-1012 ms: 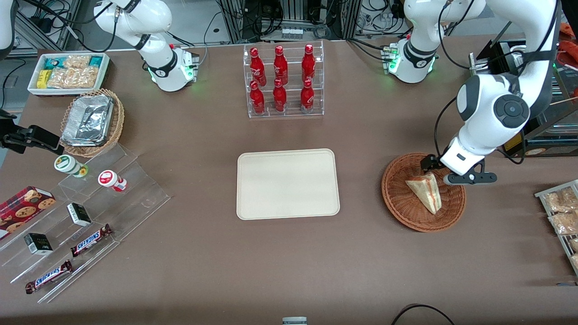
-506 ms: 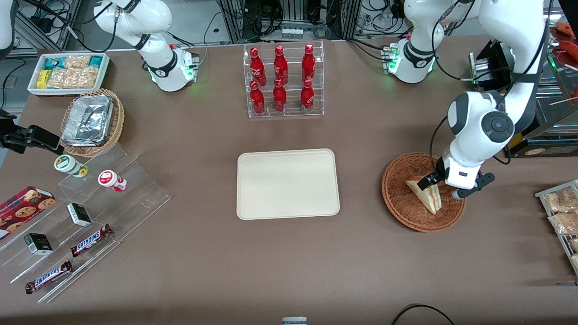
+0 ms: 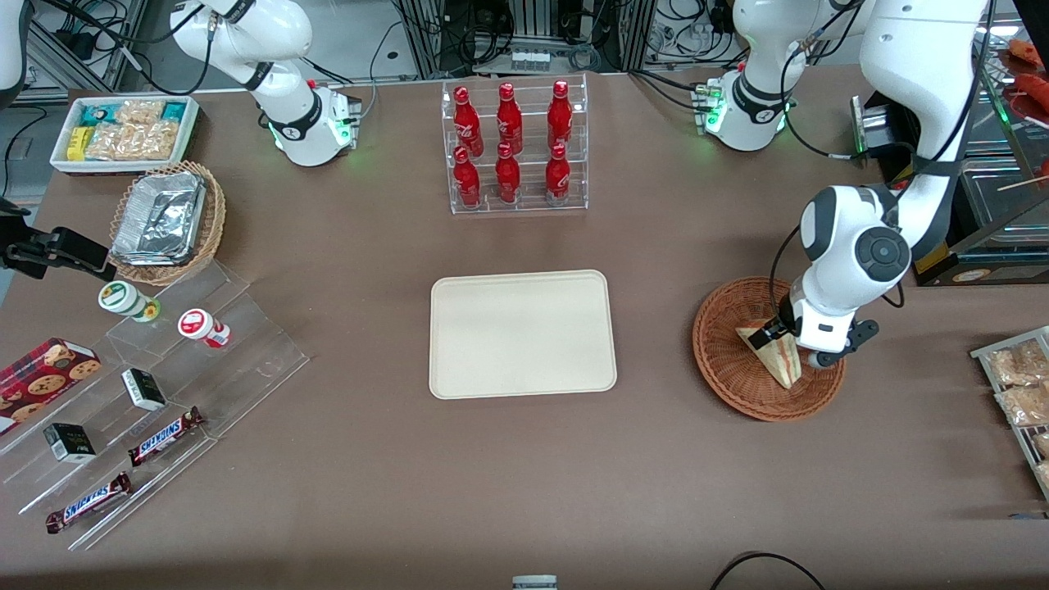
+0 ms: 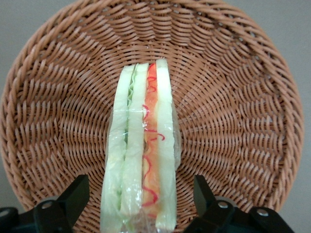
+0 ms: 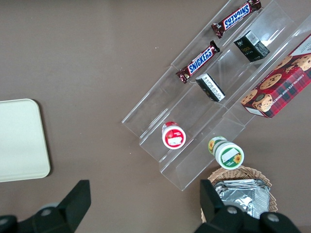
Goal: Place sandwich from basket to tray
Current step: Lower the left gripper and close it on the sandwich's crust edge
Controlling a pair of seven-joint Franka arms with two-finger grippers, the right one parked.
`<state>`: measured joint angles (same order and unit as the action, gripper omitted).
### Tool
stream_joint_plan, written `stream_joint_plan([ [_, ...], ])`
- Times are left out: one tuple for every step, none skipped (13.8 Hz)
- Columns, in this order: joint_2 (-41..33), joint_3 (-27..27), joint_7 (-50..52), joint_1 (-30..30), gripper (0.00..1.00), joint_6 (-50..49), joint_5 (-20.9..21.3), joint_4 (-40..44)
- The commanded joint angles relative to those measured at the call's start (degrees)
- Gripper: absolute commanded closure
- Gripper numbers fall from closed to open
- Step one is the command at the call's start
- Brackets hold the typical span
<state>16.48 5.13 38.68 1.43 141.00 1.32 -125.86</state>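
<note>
Sandwich (image 4: pixel 141 150) stands on edge in the reddish-brown basket (image 3: pixel 725 360), cut face up, so that I see its green and red-pink layers running straight away from the wrist camera. That orientation suits me: the two broad bread faces are turned outward, one toward each finger. My pincer (image 4: pixel 141 204) is low over the basket with its fingers (image 4: pixel 73 196) apart, one on each side of the wedge's wider end and, as far as I can judge, not yet pressing the clear wrap (a sliver of wicker shows on each side).

From the front the wrist covers part of the sandwich, whose pointed end lies nearer the camera. The tray (image 3: pixel 522 333) lies bare in the middle of the worktop, well apart from the basket, toward the parked arm's end.

My reading: approach is done, closing comes next. A gentle squeeze should serve, since soft bread in slick film may buckle or slip.
</note>
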Motion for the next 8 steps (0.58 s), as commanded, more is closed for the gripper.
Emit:
stream_joint_plan([
  [-0.13,0.06,0.26,-0.11,1.00,0.42,0.09,0.08],
  [-0.30,0.06,0.00,-0.11,1.00,-0.10,0.26,0.26],
  [-0.65,0.06,-0.01,-0.03,1.00,-0.80,0.44,0.61],
  [-1.00,0.14,-0.27,0.06,1.00,-2.73,0.53,1.83],
  [-1.35,0.23,-0.88,0.41,1.00,-6.83,0.53,3.93],
  [-1.45,0.58,-0.89,0.85,1.00,-10.09,0.61,6.04],
  [-1.45,0.76,-0.89,1.72,1.00,-12.56,0.62,8.15],
  [-1.27,0.85,-0.89,3.82,1.00,-15.81,0.62,10.69],
])
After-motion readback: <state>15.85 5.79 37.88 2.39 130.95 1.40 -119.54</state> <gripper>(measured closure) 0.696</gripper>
